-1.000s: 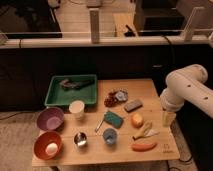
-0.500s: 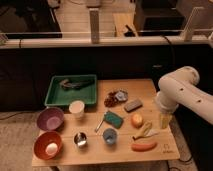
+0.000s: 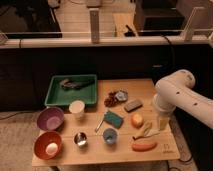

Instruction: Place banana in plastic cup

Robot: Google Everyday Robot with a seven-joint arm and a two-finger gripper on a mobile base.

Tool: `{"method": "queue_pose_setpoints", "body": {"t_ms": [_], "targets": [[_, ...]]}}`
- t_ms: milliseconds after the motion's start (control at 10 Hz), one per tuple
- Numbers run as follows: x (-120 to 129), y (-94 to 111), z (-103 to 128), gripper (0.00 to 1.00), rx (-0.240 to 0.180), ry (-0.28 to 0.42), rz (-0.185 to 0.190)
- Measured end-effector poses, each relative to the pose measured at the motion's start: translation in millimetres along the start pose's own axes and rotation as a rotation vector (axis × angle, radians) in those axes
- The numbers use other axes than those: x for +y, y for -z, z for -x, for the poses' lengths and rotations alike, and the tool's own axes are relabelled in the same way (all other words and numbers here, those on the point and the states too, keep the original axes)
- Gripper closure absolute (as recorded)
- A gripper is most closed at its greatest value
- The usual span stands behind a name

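Observation:
The banana (image 3: 144,132), small, curved and pale yellow, lies on the wooden table (image 3: 145,90) near its front right. A cream plastic cup (image 3: 77,108) stands upright left of centre, just in front of the green tray. A small blue cup (image 3: 109,136) and a metal cup (image 3: 80,139) stand near the front edge. My gripper (image 3: 162,123) hangs from the white arm (image 3: 177,95), pointing down at the table's right edge, just right of the banana and apart from it.
A green tray (image 3: 56,97) at the back left holds a dark object. A purple bowl (image 3: 50,119) and an orange bowl (image 3: 47,145) are front left. A green sponge (image 3: 114,118), grapes (image 3: 111,99), a grey block (image 3: 133,105), a round orange fruit (image 3: 137,120) and a carrot-like stick (image 3: 144,146) lie around the banana.
The arm has moved left and down toward the table's right edge, bringing the gripper closer to the banana. Nothing on the table has moved.

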Motion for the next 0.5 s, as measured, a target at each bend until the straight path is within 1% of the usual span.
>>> {"method": "queue_pose_setpoints", "body": {"t_ms": [500], "targets": [[-2.8,-18.9,12.1,0.2,-0.017,0.045,0.005]]}}
